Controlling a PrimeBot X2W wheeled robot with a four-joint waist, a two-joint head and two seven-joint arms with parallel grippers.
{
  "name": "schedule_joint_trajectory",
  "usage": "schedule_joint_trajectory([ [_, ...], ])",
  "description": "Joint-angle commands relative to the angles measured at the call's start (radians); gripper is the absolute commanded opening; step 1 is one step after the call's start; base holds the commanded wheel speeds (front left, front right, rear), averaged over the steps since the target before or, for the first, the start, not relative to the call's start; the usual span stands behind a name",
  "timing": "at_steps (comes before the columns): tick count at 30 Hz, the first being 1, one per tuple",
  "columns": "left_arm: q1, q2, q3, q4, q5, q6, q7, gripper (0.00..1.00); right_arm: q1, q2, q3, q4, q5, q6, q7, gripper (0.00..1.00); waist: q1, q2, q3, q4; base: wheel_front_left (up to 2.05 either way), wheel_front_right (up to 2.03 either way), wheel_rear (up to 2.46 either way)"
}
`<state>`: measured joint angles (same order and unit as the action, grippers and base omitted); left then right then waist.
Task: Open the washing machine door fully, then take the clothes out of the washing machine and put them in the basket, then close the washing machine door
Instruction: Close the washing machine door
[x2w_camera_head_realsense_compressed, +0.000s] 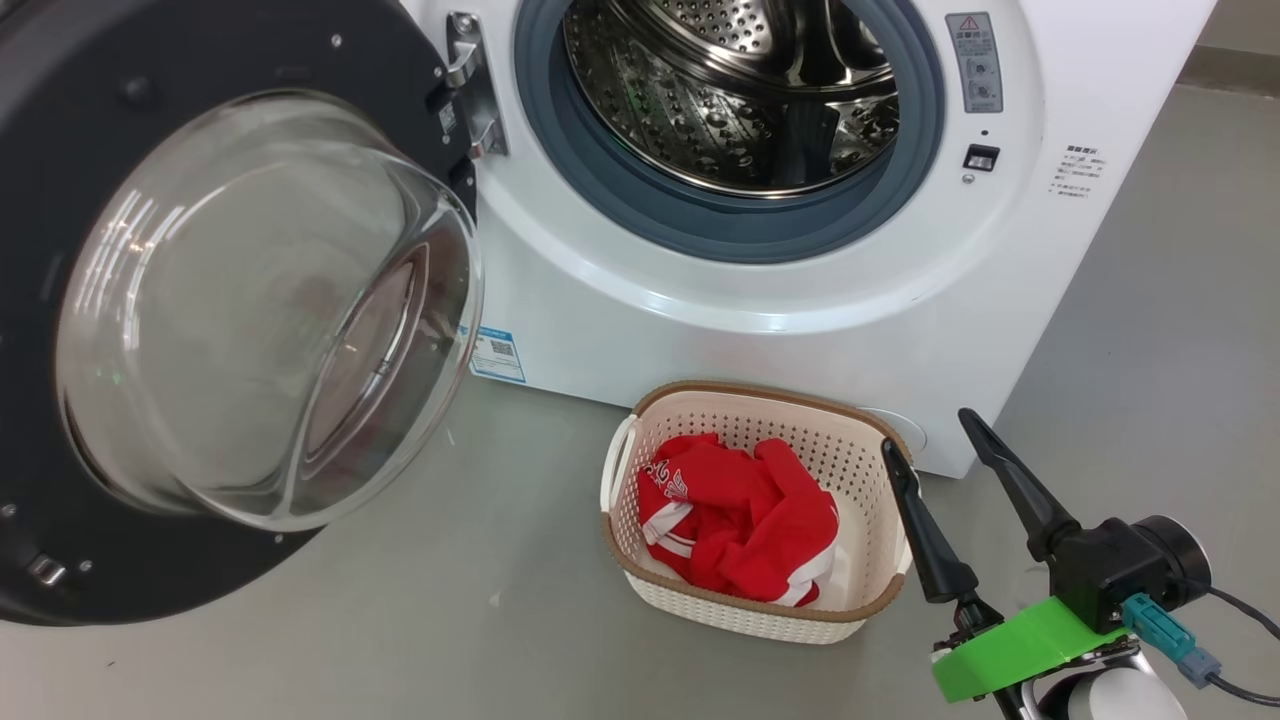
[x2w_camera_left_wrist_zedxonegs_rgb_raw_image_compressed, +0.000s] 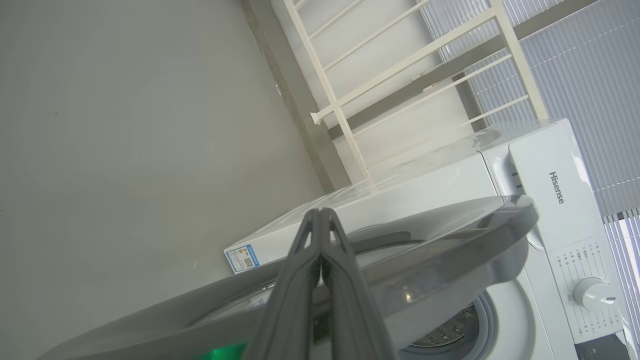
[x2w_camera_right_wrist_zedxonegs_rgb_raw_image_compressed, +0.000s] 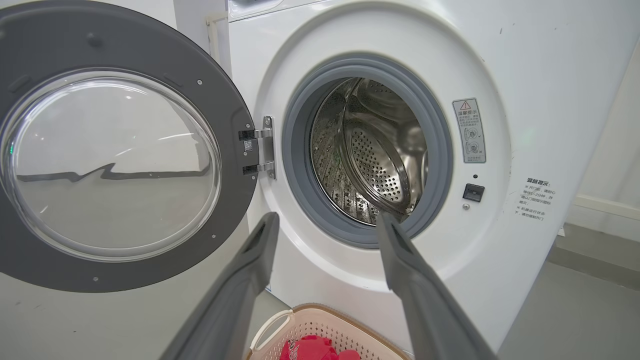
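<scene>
Your washing machine door (x2w_camera_head_realsense_compressed: 262, 312) hangs left of the washing machine (x2w_camera_head_realsense_compressed: 760, 312), glass bulging toward you; left gripper (x2w_camera_left_wrist_zedxonegs_rgb_raw_image_compressed: 320, 216) pinched closed, right gripper (x2w_camera_head_realsense_compressed: 929, 430) spread wide.

The washing machine door (x2w_camera_head_realsense_compressed: 260, 310) runs off the head view's left and top edges; the washing machine (x2w_camera_head_realsense_compressed: 760, 300) loses its top there. The clothes (x2w_camera_head_realsense_compressed: 740, 520) hide most of the basket (x2w_camera_head_realsense_compressed: 800, 440) floor. Print on the warning sticker (x2w_camera_head_realsense_compressed: 974, 62) is too small to read. The right wrist view's bottom edge cuts both.
</scene>
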<state>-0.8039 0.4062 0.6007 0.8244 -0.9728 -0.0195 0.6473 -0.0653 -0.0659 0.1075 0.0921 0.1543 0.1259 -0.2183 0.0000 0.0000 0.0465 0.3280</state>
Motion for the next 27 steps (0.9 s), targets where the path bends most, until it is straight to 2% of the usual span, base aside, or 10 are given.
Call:
schedule_joint_trajectory([
  [1,0.029,0.025,0.004,-0.041,-0.018,-0.012,0.031,0.00,-0.023,-0.001,0.018,-0.027,-0.006,0.005,-0.004,1.00,0.0000,0.0000,0.001,0.005,0.00,0.00,0.00],
  [8,0.065,-0.026,0.032,-0.109,-0.079,-0.008,0.091,0.00,-0.022,0.005,0.014,-0.022,0.018,0.005,-0.009,1.00,0.0000,0.0000,0.001,0.024,0.00,0.00,0.00],
  [27,0.202,-0.235,0.044,-0.416,-0.205,0.014,0.219,0.00,-0.021,0.013,-0.008,-0.012,0.072,0.005,-0.014,1.00,0.0000,0.0000,-0.003,0.065,0.00,0.00,0.00],
])
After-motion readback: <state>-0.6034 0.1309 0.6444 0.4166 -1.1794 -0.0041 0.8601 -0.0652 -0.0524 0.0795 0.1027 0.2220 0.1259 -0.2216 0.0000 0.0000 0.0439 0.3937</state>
